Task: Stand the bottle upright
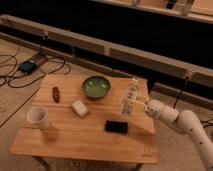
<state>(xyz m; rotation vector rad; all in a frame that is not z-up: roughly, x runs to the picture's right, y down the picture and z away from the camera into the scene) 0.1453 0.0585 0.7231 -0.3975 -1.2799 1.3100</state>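
Robot test lab or workshop, by the look of it: small wooden table (85, 140) on bare speckled floor (172, 157), loose black cables (12, 62) and a power box (27, 65) on the ground, long dark wall (125, 25) behind. White robot arm (182, 120) at right, gripper (135, 106) over the table's right edge.

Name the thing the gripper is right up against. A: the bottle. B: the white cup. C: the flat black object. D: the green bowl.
A: the gripper sits against the bottle at the edge of the table on the arm's side, apart from the other things.
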